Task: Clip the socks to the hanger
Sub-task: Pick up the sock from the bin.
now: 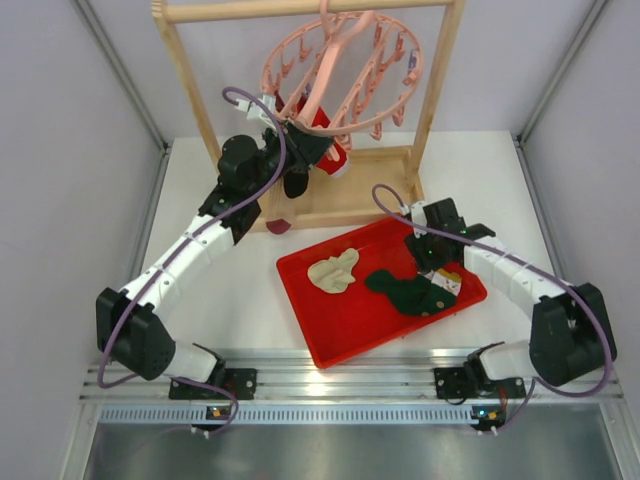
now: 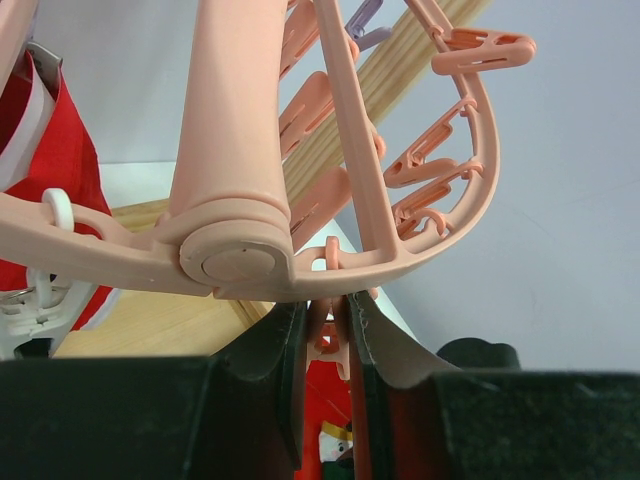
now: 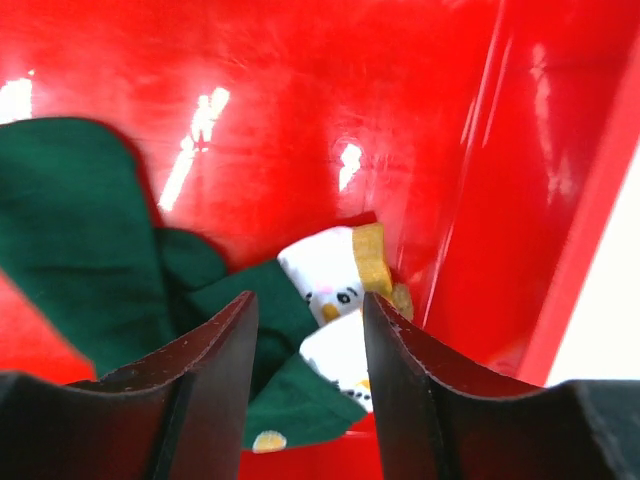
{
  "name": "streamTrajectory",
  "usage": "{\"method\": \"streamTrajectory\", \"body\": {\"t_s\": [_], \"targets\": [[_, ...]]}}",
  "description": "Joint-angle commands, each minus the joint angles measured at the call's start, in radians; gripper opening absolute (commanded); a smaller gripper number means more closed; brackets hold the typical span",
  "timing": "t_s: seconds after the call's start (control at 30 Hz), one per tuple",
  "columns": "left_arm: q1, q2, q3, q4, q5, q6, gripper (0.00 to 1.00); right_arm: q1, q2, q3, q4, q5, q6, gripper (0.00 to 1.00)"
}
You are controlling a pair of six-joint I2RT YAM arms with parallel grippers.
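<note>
The round pink hanger [image 1: 340, 60] hangs from the wooden rack's top bar. My left gripper [image 1: 303, 143] is under its ring, shut on one dangling pink peg [image 2: 322, 335]; the hanger's hub and ring [image 2: 240, 255] fill the left wrist view. A red and white sock [image 1: 328, 135] hangs at the hanger next to that gripper, and it also shows in the left wrist view [image 2: 65, 150]. My right gripper [image 1: 432, 258] is open just above the dark green socks [image 1: 400, 290] in the red tray. Their white snowman cuffs [image 3: 325, 280] lie between its fingers. A cream sock [image 1: 333, 271] lies in the tray.
The wooden frame rack [image 1: 435, 90] stands at the back with a flat base [image 1: 350, 205]. A dark sock [image 1: 295, 184] hangs below my left gripper, and a small maroon piece [image 1: 280, 227] lies at the base's edge. The red tray [image 1: 340, 340] sits at centre right.
</note>
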Motion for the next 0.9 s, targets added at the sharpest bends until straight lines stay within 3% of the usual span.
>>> {"method": "streamTrajectory", "body": {"t_s": [0.0,0.27,0.4,0.63,0.87], "targets": [[0.018,-0.031,0.017,0.132,-0.047,0.006,0.0,-0.012,0.064,0.06,0.002,0.041,0.037,0.46],[0.024,-0.039,0.011,0.126,-0.058,0.006,0.0,-0.017,0.246,0.12,-0.029,0.013,0.045,0.47],[0.028,-0.036,0.015,0.125,-0.055,0.004,0.0,-0.018,0.31,0.156,-0.03,-0.046,0.046,0.42],[0.032,-0.027,0.018,0.123,-0.049,0.001,0.0,-0.021,0.333,0.249,-0.055,-0.188,-0.013,0.0],[0.034,-0.033,0.015,0.123,-0.04,-0.003,0.0,0.055,0.154,0.266,0.046,-0.29,-0.284,0.0]]}}
